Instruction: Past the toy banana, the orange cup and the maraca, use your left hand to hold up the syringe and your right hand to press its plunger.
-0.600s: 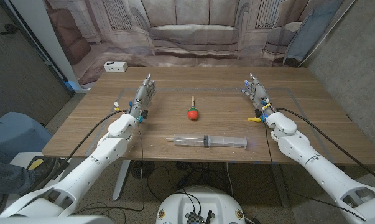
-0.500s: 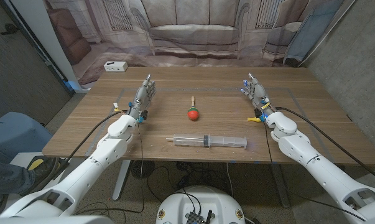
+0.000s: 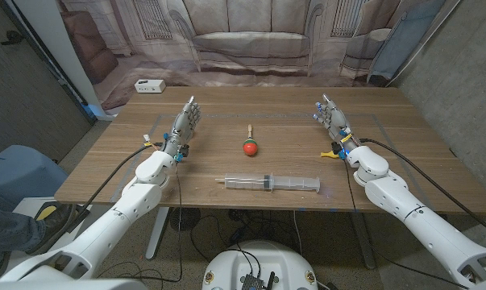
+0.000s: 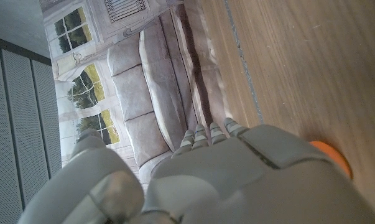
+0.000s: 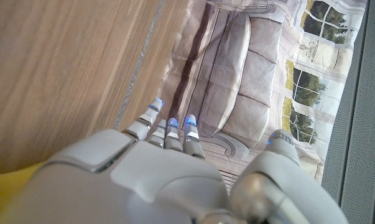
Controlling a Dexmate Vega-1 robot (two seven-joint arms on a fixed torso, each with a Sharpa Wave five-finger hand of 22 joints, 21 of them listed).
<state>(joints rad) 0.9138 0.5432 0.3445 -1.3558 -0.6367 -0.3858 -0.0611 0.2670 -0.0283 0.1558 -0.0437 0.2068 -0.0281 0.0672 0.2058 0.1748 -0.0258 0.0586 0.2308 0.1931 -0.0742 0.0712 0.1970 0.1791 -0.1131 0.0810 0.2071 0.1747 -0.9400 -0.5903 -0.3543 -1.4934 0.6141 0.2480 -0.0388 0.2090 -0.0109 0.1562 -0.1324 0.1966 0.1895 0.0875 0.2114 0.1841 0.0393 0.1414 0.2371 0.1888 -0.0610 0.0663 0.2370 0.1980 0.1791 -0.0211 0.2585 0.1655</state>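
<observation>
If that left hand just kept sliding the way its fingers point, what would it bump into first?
Probably nothing on the table: the left hand points toward the far edge, with bare wood ahead. Beyond is the printed sofa backdrop, though depth is unclear.

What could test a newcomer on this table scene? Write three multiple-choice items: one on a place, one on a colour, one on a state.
1. Where does the syringe lie?
A. Near the table's front edge, between the two arms
B. At the far edge by the backdrop
C. In the left hand

2. What colour is the head of the maraca?
A. Blue
B. Red
C. White

3. What is the state of the left hand?
A. Holding the syringe up
C. Pressing the plunger
B. Holding nothing, fingers extended

Answers:
1. A, since the head view shows the syringe lying lengthwise on the wooden table near the front edge, closer to the robot than the maraca.
2. B, since the round head is red on a wooden handle.
3. B, since the left hand stands apart from the syringe, as does the right hand.
</observation>
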